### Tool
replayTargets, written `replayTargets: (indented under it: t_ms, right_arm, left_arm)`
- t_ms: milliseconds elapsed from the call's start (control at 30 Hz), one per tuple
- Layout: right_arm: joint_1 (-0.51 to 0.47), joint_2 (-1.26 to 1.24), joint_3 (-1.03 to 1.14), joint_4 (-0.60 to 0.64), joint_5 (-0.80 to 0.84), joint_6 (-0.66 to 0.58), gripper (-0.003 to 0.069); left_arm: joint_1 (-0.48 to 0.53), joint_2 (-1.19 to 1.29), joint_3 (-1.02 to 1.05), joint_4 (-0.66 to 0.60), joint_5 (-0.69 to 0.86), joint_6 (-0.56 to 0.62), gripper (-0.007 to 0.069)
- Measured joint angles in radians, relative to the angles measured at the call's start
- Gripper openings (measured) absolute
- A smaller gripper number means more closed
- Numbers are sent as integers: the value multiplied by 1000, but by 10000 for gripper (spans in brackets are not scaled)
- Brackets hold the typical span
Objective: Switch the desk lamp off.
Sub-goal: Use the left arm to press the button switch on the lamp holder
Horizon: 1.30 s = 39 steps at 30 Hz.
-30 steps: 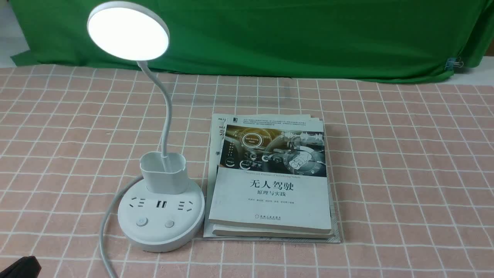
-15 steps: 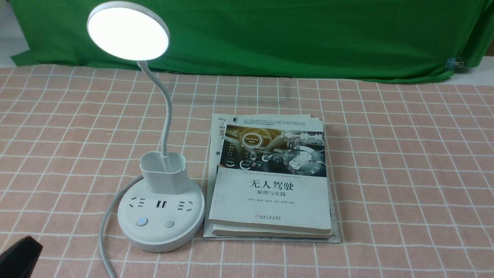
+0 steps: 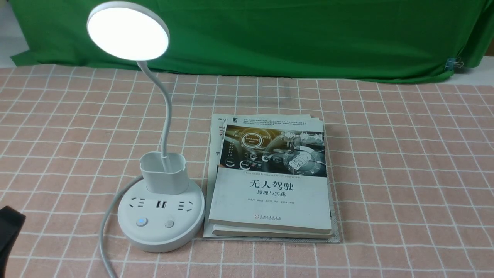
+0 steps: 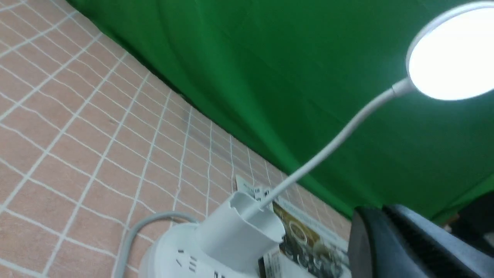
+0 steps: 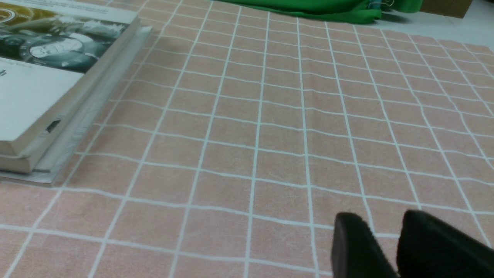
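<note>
The desk lamp stands at the left of the table with its disc head lit. A thin neck runs down into the cup holder on the round base. Of the two buttons on the base, the left one glows blue and the right one is plain. My left gripper shows as a dark shape at the frame's left edge, well left of the base. In the left wrist view its jaws lie together, beside the cup holder. My right gripper hovers over bare cloth with a narrow gap.
A stack of books lies right beside the lamp base. The lamp's white cord curls off the base toward the front edge. A green backdrop hangs behind the pink checked tablecloth.
My left gripper has risen along the frame's lower left edge. The left button on the base still glows blue. The lamp head stays lit.
</note>
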Motion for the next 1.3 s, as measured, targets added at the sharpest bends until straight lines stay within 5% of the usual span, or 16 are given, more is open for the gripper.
replayTargets:
  t_ms: [433, 800, 1300]
  right_arm:
    - [0, 0, 0, 0, 0, 0, 240]
    - [0, 0, 0, 0, 0, 0, 240]
    - [0, 0, 0, 0, 0, 0, 240]
  left_arm:
    - [-43, 808, -502, 321, 670, 51, 2]
    - [-362, 1304, -736, 530, 721, -77, 2]
    - [-384, 1520, -914, 618, 672, -76, 2]
